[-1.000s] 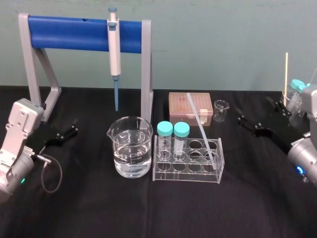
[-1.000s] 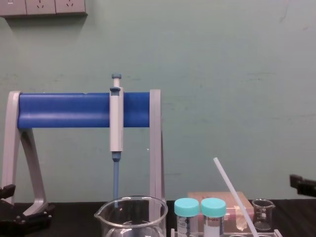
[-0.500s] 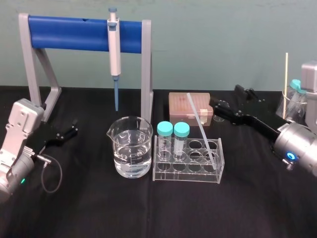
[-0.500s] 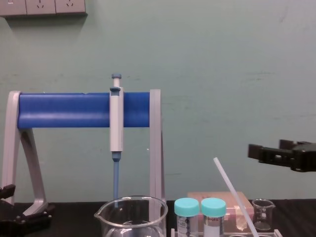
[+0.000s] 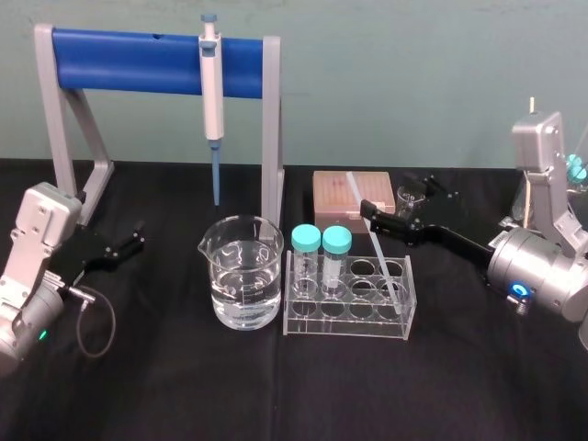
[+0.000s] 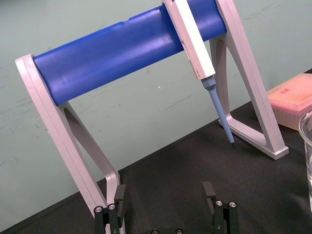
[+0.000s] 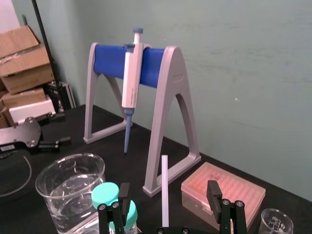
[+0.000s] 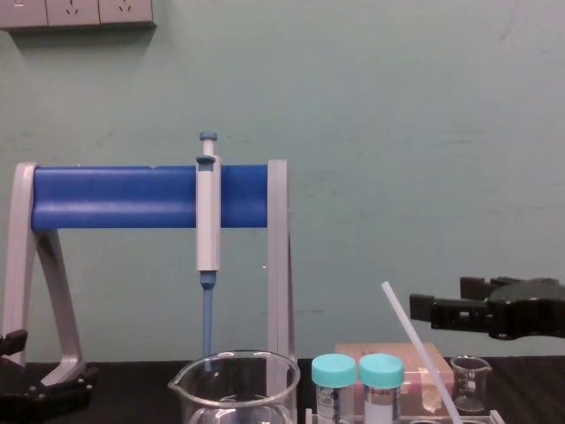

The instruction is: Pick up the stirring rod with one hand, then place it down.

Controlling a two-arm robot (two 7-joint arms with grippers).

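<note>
Leaning stirring rod point(image 7: 164, 178) just ahead of spread right tool point(image 7: 168, 190), left tool point(image 6: 165, 195) spread, parked by stand point(image 5: 156, 62)

silver-grey arms point(image 5: 35, 241), black angular fingers point(image 5: 386, 223), blue wrist light point(image 5: 521, 292).

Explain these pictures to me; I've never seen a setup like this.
This is a two-armed robot at a black table. Four cameras catch one moment: one on its head looking down, one on its chest looking across, and one on each wrist. On the table are a blue stand holding a pipette, a beaker of clear liquid, a pink box, and a clear rack with two capped tubes. A thin white rod leans in that rack. The right end effector is open and close to the rod, gripping nothing. The left end effector is open at the table's left side, holding nothing.
</note>
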